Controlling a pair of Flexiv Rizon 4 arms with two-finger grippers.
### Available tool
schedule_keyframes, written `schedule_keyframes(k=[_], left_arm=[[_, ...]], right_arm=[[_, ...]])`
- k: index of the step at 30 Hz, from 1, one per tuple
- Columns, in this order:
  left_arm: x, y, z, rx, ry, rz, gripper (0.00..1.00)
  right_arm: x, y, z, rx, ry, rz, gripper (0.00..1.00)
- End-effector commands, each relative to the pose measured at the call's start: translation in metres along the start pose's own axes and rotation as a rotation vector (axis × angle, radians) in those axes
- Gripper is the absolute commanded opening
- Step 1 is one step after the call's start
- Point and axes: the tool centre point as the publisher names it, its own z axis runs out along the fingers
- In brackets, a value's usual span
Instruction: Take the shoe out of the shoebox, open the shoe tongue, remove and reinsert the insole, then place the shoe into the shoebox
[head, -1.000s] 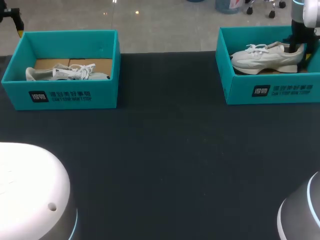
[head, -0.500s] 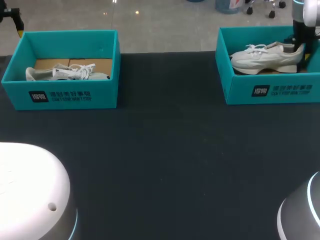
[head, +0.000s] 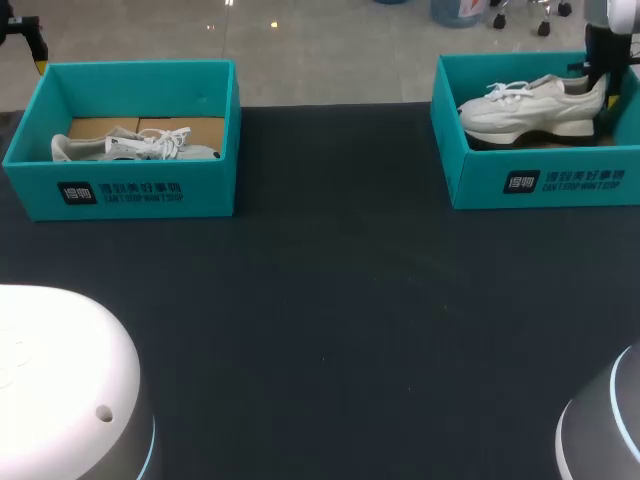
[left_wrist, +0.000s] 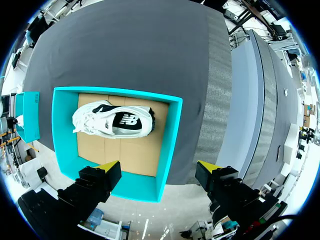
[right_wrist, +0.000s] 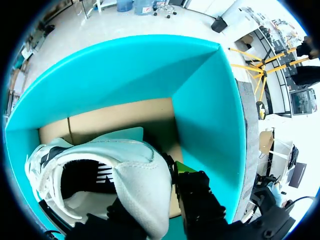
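Observation:
Two teal shoeboxes stand at the table's far side. In the right shoebox (head: 540, 180) a white shoe (head: 525, 112) hangs level above the cardboard floor. My right gripper (head: 597, 85) is shut on its heel. In the right wrist view the gripper (right_wrist: 160, 200) pinches the heel collar of the shoe (right_wrist: 135, 175), whose opening faces the camera, with the box wall (right_wrist: 210, 115) beside it. The left shoebox (head: 120, 190) holds another white shoe (head: 135, 145) lying flat. My left gripper (left_wrist: 157, 167) hangs open high above this box's (left_wrist: 167, 150) outer wall, apart from its shoe (left_wrist: 112, 120).
The dark tabletop (head: 330, 320) stretches between and in front of the two boxes. The white arm bases sit at the near left (head: 60, 380) and near right (head: 600, 430) corners.
My right gripper closed on the shoe's heel and rose, lifting the shoe off the box floor. The left arm has not moved.

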Motion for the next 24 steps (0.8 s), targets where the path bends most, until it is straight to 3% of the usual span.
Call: schedule_keyframes(k=[1,6,24], left_arm=[[0.001,0.000,-0.001,0.000,0.002,0.001,1.00],[0.001,0.000,-0.001,0.000,0.002,0.001,1.00],[0.001,0.000,-0.001,0.000,0.002,0.001,1.00]], right_arm=[[-0.004,-0.003,-0.020,0.014,-0.002,-0.005,0.00],[-0.008,-0.007,-0.039,0.022,0.003,-0.004,0.00],[-0.014,-0.023,-0.137,-0.092,0.049,0.006,0.00]])
